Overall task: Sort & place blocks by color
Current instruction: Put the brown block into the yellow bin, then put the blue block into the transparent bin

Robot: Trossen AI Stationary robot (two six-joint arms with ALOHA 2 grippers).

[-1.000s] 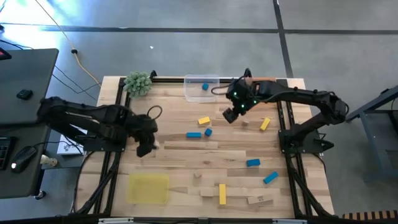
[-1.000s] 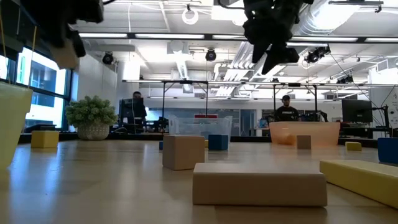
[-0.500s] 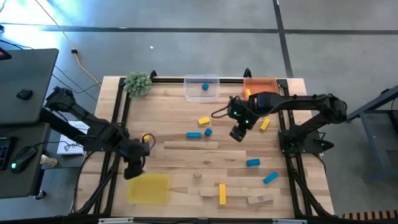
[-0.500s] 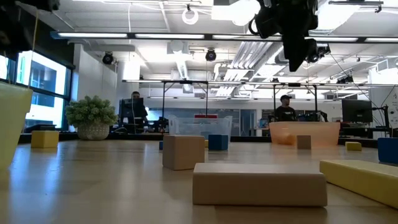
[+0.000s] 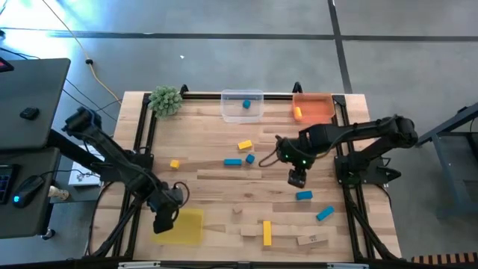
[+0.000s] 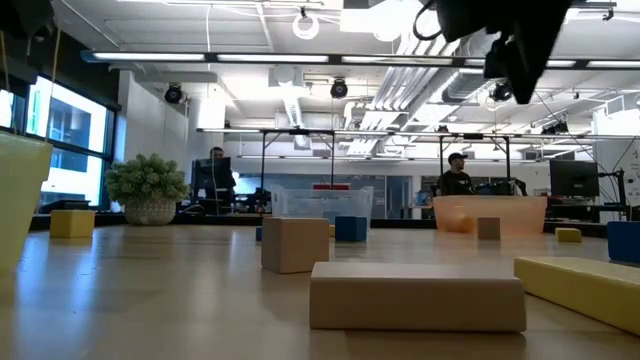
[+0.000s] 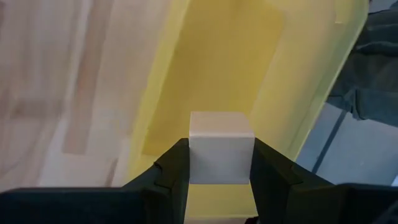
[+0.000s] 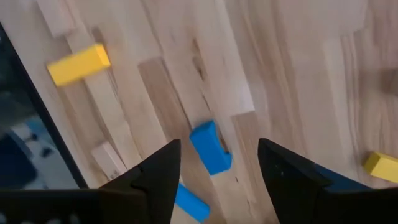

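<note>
Left gripper (image 5: 166,218), clamped on plain light wooden cube (image 7: 221,147), has moved lower-left over yellow tray (image 5: 187,226); right gripper (image 5: 296,178), fingers apart, moved down toward blue block (image 5: 303,196).

1 block (image 5: 246,104) in tray (image 5: 231,112); plant ball (image 5: 166,100) left of it.

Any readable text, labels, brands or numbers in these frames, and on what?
None can be read.
Blocks, trays and table: no markings visible.
Low view, monitors in the room behind: too far off to read.
</note>
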